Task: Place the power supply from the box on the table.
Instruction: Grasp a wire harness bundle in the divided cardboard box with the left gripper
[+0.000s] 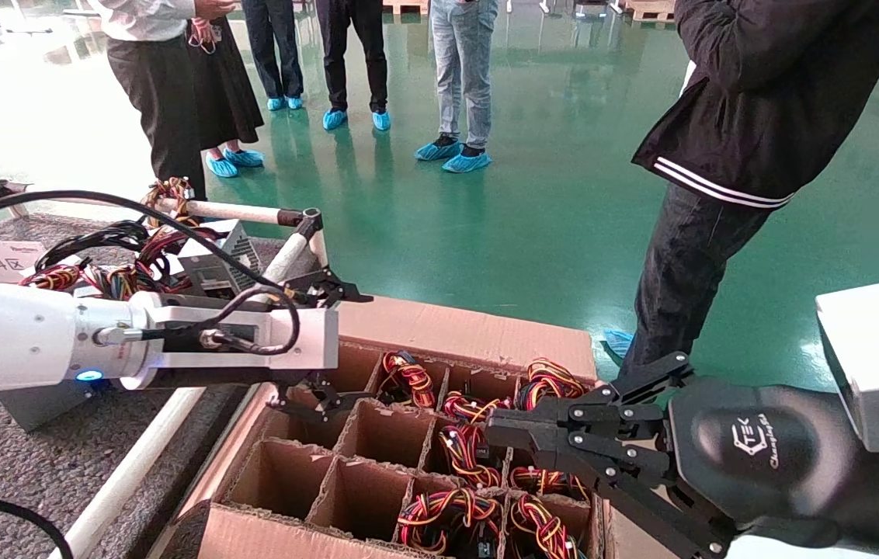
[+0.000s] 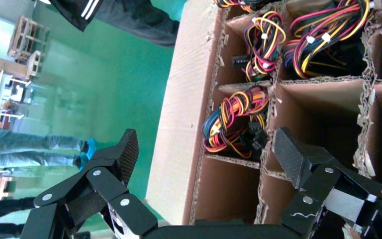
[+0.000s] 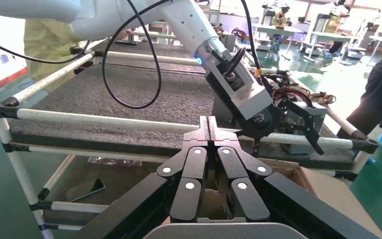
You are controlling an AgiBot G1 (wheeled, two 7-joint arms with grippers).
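Observation:
The brown box (image 1: 463,334) has cardboard dividers; several cells hold a power supply, showing as red, yellow and black wire bundles (image 1: 408,374). My left gripper (image 1: 340,349) hovers open over the box's far left corner, with nothing between its fingers. In the left wrist view it (image 2: 209,154) spans the box flap (image 2: 189,99) and an empty cell, next to a cell with a wire bundle (image 2: 234,124). My right gripper (image 1: 503,431) is shut and empty above the wired cells on the right; its closed tips (image 3: 208,124) point toward the table (image 3: 129,94).
Grey power supplies with wire tails (image 1: 210,260) lie on the table mat (image 1: 36,466) near its white rail (image 1: 137,466). A person in a black jacket (image 1: 719,155) stands close behind the box's right side. Others stand farther back on the green floor.

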